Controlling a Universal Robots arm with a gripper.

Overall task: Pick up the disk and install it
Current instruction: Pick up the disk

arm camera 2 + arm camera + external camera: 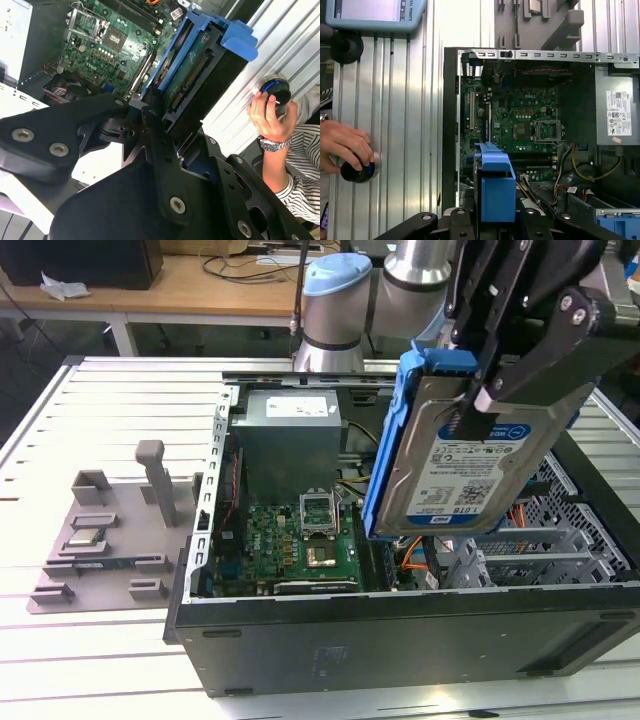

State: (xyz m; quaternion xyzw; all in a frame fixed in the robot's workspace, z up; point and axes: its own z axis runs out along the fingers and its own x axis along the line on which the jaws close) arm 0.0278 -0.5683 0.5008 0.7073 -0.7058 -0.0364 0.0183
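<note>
gripper (pixel 478 405): black fingers clamped on the disk's top edge, jaws closed against its metal body
disk (pixel 470 470): in the air, held on edge and tilted, label face toward the exterior camera, blue rails along its sides
disk position: above the open computer case (pixel 400 630), toward the exterior view's right, over the gap between motherboard (pixel 300 535) and drive cage (pixel 560 540)
contact: I can't tell whether the disk's low edge touches anything in the case
wrist views: blue rail end (pixel 495 185) pokes out beyond the fingers over the case interior; the second wrist view shows the disk's (pixel 200 65) circuit-board underside
case: lies on its side, panel off, on the slatted aluminium table (pixel 60 420); power supply (pixel 290 435) at the far end
fixture: grey parts tray (pixel 100 550) on the table, at the exterior view's left of the case
person: hand (pixel 345 145) rests on a round black knob (pixel 355 171) on the table beside the case, striped sleeve (pixel 300 155) and a wristwatch visible
</note>
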